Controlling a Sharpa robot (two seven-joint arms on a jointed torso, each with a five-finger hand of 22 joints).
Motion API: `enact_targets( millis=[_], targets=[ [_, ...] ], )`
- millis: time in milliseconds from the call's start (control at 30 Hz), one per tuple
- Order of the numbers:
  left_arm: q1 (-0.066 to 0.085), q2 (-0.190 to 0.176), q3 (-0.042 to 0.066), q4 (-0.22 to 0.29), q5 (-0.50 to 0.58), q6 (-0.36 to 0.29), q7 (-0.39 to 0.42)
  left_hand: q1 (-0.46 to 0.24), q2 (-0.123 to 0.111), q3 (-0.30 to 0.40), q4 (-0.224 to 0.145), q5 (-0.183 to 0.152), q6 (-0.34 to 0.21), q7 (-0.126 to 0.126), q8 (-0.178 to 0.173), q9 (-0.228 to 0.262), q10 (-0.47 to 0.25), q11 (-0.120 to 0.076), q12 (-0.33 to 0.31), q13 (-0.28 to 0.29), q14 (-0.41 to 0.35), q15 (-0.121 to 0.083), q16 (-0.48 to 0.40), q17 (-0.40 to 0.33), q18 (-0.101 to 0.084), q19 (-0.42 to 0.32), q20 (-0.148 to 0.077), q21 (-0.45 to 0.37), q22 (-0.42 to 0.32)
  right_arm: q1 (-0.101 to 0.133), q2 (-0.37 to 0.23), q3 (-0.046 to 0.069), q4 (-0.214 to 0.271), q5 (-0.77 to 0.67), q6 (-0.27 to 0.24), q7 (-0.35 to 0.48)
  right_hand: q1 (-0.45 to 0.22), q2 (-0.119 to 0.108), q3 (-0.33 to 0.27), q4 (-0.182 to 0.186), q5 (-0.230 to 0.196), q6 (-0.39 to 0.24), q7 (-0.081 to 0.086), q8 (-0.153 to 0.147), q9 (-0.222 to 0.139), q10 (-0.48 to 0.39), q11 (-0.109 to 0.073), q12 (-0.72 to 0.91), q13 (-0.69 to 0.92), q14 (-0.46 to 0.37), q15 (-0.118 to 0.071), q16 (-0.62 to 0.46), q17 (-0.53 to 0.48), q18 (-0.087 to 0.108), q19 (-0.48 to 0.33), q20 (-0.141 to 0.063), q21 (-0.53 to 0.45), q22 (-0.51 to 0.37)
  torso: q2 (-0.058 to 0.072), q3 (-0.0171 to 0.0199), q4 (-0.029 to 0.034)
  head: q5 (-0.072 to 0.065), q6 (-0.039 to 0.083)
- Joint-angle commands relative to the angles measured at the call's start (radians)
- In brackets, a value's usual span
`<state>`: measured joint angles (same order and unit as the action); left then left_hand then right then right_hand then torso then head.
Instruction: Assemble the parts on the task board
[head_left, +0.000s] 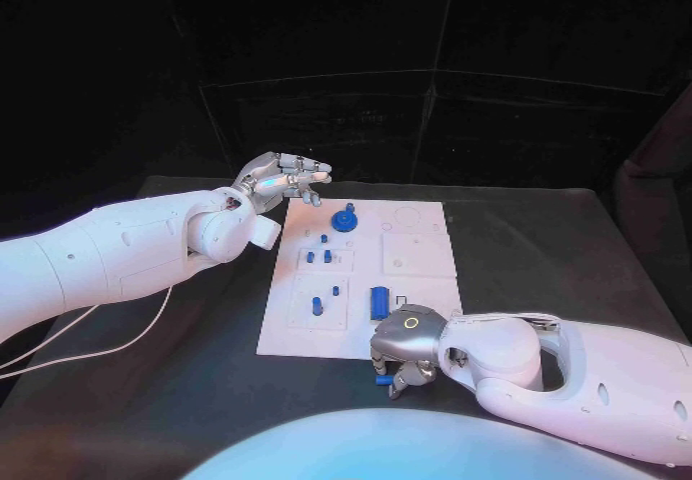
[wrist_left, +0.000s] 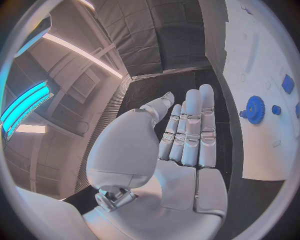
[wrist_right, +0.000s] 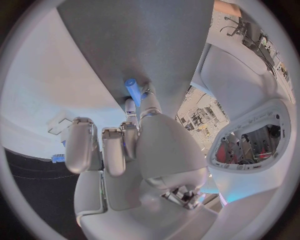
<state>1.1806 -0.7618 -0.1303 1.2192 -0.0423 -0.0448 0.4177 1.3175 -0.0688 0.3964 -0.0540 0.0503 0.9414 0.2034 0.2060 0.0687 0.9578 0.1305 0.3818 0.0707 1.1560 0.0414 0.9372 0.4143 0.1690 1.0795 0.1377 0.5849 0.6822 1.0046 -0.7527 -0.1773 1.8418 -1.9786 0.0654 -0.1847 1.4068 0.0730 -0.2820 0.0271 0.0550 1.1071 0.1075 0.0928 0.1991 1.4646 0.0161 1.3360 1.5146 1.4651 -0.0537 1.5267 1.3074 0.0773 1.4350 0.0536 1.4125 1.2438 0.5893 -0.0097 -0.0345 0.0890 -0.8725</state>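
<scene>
The white task board (head_left: 418, 275) lies in the middle of the black table. A blue gear (head_left: 345, 217) (wrist_left: 255, 109) stands near its far edge, and several small blue pegs (head_left: 329, 256) and a blue block (head_left: 379, 300) stand closer to me. My left hand (head_left: 283, 178) (wrist_left: 187, 135) hovers over the board's far left corner, fingers straight and holding nothing. My right hand (head_left: 402, 350) (wrist_right: 128, 145) is at the board's front edge, fingers curled downward. It pinches a small blue peg (wrist_right: 132, 90) (head_left: 384, 380) at its fingertips, just off the board's front edge.
Bare black table (head_left: 534, 250) surrounds the board on all sides. A white cable (head_left: 87, 330) trails from my left arm over the table's left part. A dark wall stands behind the table.
</scene>
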Motion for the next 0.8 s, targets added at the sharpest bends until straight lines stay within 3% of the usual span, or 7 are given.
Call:
enact_targets(
  millis=[33, 200, 433, 667, 800],
  targets=[
    [0.002, 0.0, 0.001, 0.002, 0.003, 0.009, 0.005, -0.002, 0.002, 0.001, -0.004, 0.006, -0.005, -0.001, 0.006, 0.001, -0.007, 0.0, 0.003, -0.001, -0.007, 0.002, 0.003, -0.001, 0.013, 0.0, 0.005, -0.007, -0.001, -0.004, 0.002, -0.006, 0.0, -0.066, 0.056, -0.024, 0.001, -0.007, -0.006, -0.001, -0.006, 0.0, -0.004, -0.004, -0.001, 0.017, 0.004, -0.004, -0.084, 0.09, 0.004, 0.006, 0.193, -0.011, -0.002, 0.003, -0.003, 0.002, 0.001, -0.0001, 0.0011, 0.0, 0.0],
    [0.002, 0.0, 0.001, 0.004, 0.003, 0.009, 0.006, -0.002, 0.002, 0.001, -0.004, 0.006, -0.005, -0.001, 0.006, 0.001, -0.007, 0.0, 0.003, -0.001, -0.007, 0.002, 0.003, -0.001, 0.013, 0.0, 0.005, -0.007, -0.001, -0.004, 0.003, -0.006, 0.003, -0.069, 0.077, -0.028, 0.033, 0.029, 0.016, -0.009, 0.002, 0.009, -0.006, -0.004, -0.003, 0.017, 0.002, -0.005, -0.085, 0.091, 0.002, 0.007, 0.194, -0.011, -0.001, 0.003, -0.002, 0.004, -0.001, -0.0009, 0.0014, -0.002, 0.0],
    [0.002, -0.001, 0.001, 0.005, 0.003, 0.008, 0.006, 0.0, 0.003, 0.002, -0.006, 0.006, -0.006, -0.001, 0.007, 0.001, -0.008, 0.0, 0.004, -0.001, -0.008, 0.002, 0.003, -0.002, 0.014, 0.0, 0.005, -0.007, -0.001, -0.004, 0.0, -0.006, 0.002, -0.057, 0.084, -0.023, 0.049, 0.089, 0.049, 0.002, 0.1, 0.031, -0.016, -0.004, -0.009, 0.014, -0.005, -0.01, -0.089, 0.091, -0.003, 0.008, 0.197, -0.011, -0.002, 0.0, -0.002, 0.004, -0.002, -0.0008, -0.0009, -0.002, 0.0],
    [0.002, -0.001, 0.001, 0.006, 0.003, 0.008, 0.006, 0.0, 0.003, 0.002, -0.006, 0.006, -0.006, -0.001, 0.007, 0.001, -0.008, 0.0, 0.004, -0.001, -0.008, 0.002, 0.003, -0.002, 0.014, 0.0, 0.005, -0.007, -0.001, -0.004, -0.014, -0.006, 0.007, -0.051, 0.04, -0.025, 0.058, 0.107, 0.065, 0.003, 0.113, 0.041, -0.022, -0.003, -0.012, 0.015, -0.01, -0.008, -0.088, 0.092, -0.007, 0.011, 0.202, -0.012, 0.0, -0.004, 0.0, 0.01, -0.002, -0.0005, 0.0008, -0.004, 0.0],
    [0.002, -0.003, 0.001, 0.006, 0.003, 0.008, 0.006, 0.0, 0.003, 0.002, -0.006, 0.006, -0.006, -0.001, 0.007, 0.001, -0.008, 0.0, 0.004, -0.001, -0.008, 0.002, 0.003, -0.002, 0.014, 0.0, 0.005, -0.007, -0.001, -0.004, -0.025, -0.006, 0.016, -0.048, -0.017, -0.033, 0.058, 0.096, 0.064, 0.003, 0.092, 0.044, -0.022, -0.005, -0.014, 0.016, -0.012, -0.005, -0.086, 0.093, -0.009, 0.012, 0.204, -0.012, 0.001, -0.006, 0.001, 0.012, -0.001, -0.0001, 0.0002, -0.002, 0.0]
  ],
)
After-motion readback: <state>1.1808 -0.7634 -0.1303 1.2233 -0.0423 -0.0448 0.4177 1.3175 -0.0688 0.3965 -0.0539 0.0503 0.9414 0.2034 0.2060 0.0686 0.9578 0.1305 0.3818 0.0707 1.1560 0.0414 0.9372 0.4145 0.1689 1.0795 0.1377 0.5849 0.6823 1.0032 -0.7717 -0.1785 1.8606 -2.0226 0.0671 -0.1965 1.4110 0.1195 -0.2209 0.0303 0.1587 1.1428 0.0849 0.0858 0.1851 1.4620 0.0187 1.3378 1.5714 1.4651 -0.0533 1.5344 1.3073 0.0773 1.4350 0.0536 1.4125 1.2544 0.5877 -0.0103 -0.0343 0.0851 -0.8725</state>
